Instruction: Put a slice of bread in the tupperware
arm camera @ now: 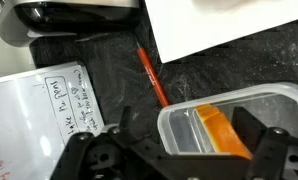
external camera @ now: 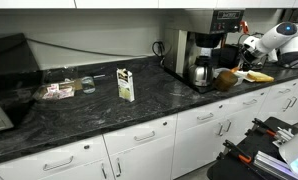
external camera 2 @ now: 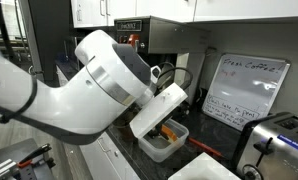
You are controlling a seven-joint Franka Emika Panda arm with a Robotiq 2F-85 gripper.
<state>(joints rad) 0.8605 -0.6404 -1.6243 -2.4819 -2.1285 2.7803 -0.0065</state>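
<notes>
In the wrist view a clear plastic tupperware (arm camera: 179, 125) stands on the dark counter. A yellowish-orange slice of bread (arm camera: 224, 132) lies inside it. My gripper (arm camera: 186, 128) is open just above the container and holds nothing. In an exterior view the tupperware (external camera 2: 161, 148) sits under the white wrist, with the orange slice (external camera 2: 170, 131) showing in it; the fingers are hidden there. In an exterior view the arm (external camera: 279, 40) is at the far right, over a yellowish slice (external camera: 259, 76) next to a round dark brown lump (external camera: 226, 80).
A coffee machine (external camera: 204, 50) stands left of the arm. A whiteboard (arm camera: 39, 110) and a red pen (arm camera: 152, 75) lie by the container, with a white sheet (arm camera: 219, 25) beyond. A toaster (external camera 2: 279, 140) is close by. A small carton (external camera: 125, 84) and a glass (external camera: 87, 85) stand further along the counter.
</notes>
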